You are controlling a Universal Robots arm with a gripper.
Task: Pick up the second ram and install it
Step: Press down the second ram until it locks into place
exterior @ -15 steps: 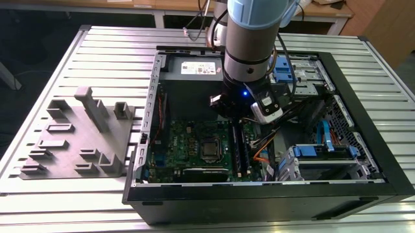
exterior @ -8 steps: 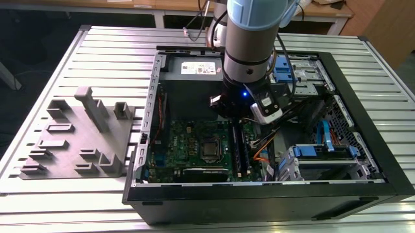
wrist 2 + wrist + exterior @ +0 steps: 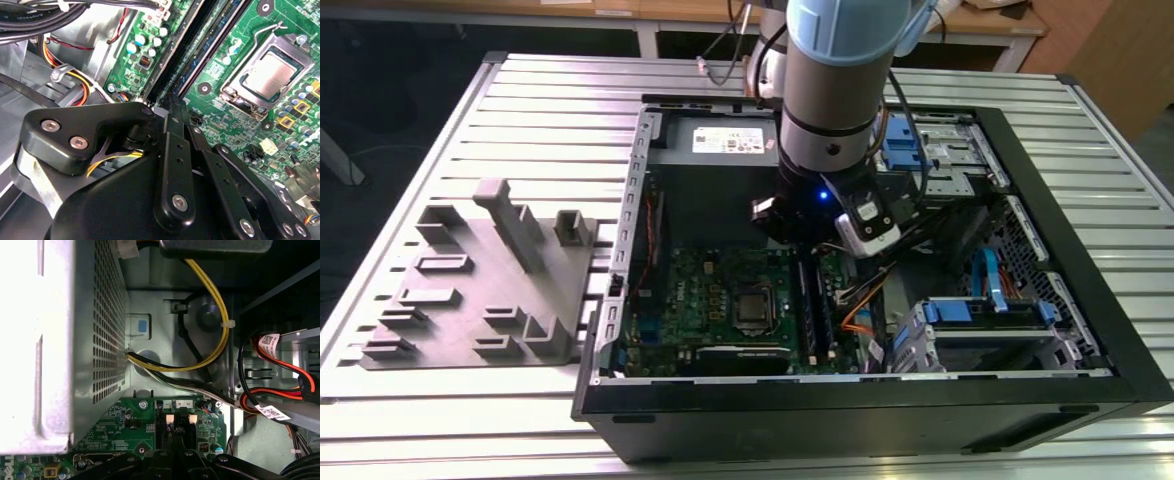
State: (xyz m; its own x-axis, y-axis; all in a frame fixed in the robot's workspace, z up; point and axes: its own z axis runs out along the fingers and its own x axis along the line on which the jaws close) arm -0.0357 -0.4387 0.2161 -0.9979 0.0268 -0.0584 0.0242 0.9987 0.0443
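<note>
Exterior view first: we see the arm reaching into the open computer case [image 3: 1014, 330], its gripper [image 3: 817, 248] over the motherboard [image 3: 720, 300]. Second wrist view: we see the fingers [image 3: 172, 107] pinched together on the second ram [image 3: 197, 62], which stands in its slot. First wrist view: we see the power supply [image 3: 55, 340].

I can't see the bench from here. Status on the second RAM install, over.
Gripper down inside the case, fingers closed at the RAM slots. Second ram seated in the slots. Yellow cables beside the work, not blocking.
</note>
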